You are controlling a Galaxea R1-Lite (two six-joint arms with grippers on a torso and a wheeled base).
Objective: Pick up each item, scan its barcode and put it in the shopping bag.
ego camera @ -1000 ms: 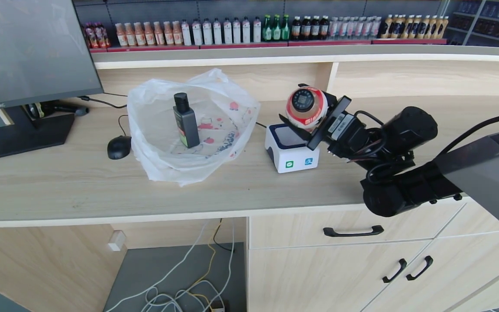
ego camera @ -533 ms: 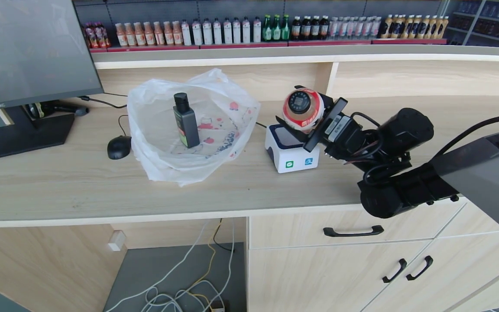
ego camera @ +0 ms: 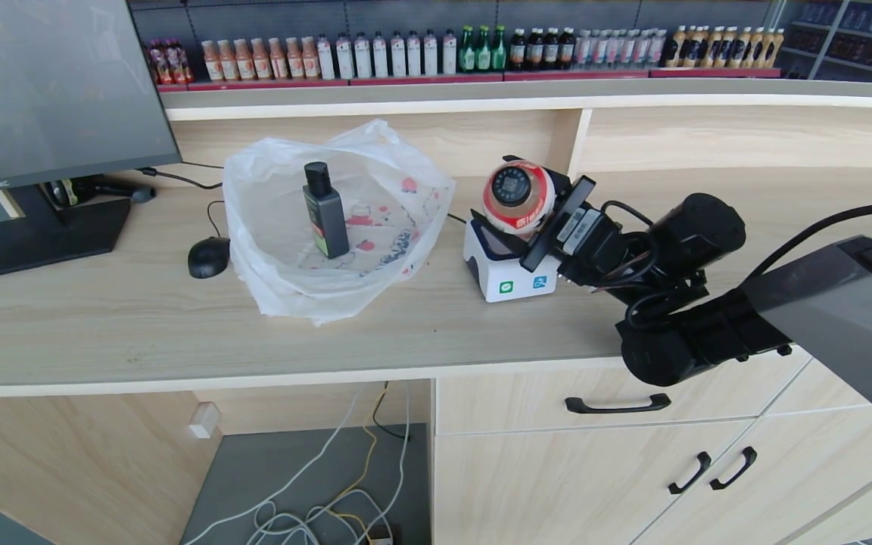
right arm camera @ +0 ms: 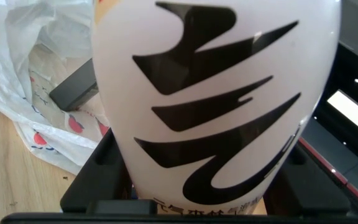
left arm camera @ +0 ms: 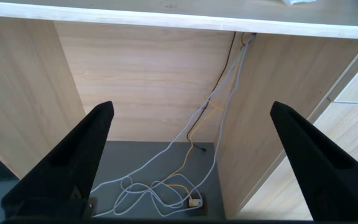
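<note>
While clamped shut on the round bottle (ego camera: 512,193), right end effector (ego camera: 518,212) just above the scanner (ego camera: 508,284). Left of the scanner, dark bottle (ego camera: 325,212) in shopping bag (ego camera: 413,204): one item done. Scan seemingly under way; bagging left. Left end effector (left arm camera: 191,124) spread wide, far below scanner.

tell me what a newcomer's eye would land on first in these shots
The right gripper draws the eye first: it is shut on a round red-and-white bottle, held over the white scanner on the counter. To the scanner's left, a dark bottle stands in the open shopping bag.
</note>
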